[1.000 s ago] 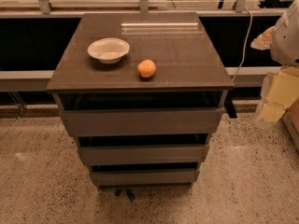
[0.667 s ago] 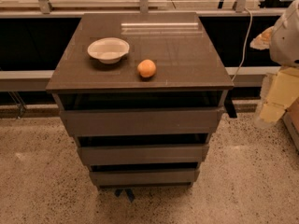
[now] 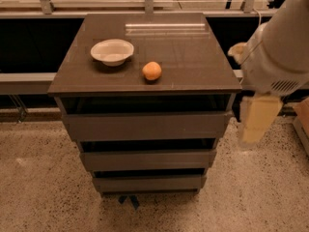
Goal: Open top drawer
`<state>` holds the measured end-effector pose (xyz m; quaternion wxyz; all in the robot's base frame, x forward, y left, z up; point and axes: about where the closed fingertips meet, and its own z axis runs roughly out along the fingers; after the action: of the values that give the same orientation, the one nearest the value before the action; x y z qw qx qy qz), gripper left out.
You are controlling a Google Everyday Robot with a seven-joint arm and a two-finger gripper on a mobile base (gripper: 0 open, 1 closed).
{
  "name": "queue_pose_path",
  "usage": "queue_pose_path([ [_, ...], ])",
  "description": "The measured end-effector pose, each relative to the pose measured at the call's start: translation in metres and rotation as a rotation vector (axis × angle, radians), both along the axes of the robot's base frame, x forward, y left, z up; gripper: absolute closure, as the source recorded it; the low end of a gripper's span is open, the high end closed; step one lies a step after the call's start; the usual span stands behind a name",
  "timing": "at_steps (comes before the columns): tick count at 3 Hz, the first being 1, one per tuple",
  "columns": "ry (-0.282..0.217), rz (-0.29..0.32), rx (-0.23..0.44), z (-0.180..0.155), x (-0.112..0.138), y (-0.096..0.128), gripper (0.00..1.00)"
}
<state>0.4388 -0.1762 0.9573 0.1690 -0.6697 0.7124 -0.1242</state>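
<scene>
Top drawer (image 3: pixel 145 125): widest front, directly under the table (image 3: pixel 193 57) slab, left of my pincer (image 3: pixel 258 120), near but apart. Pincer: hangs off the right corner; fingers wide apart. Advice: hook the upper lip centrally, pull straight outward.

Robot arm (image 3: pixel 282 42), white and bulky, entering from the far right corner of the scene and sloping down toward the near side. The pale cream gripper (image 3: pixel 259 119) hangs below the arm's rounded white housing at the right, pointing downward and holding nothing.
</scene>
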Motion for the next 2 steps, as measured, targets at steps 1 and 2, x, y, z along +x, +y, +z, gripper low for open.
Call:
queue_pose_path([
  [1,-0.003,0.060,0.019,-0.057,-0.009,0.030,0.00],
  [2,-0.005,0.071,0.019,-0.087,-0.008,0.034,0.00],
])
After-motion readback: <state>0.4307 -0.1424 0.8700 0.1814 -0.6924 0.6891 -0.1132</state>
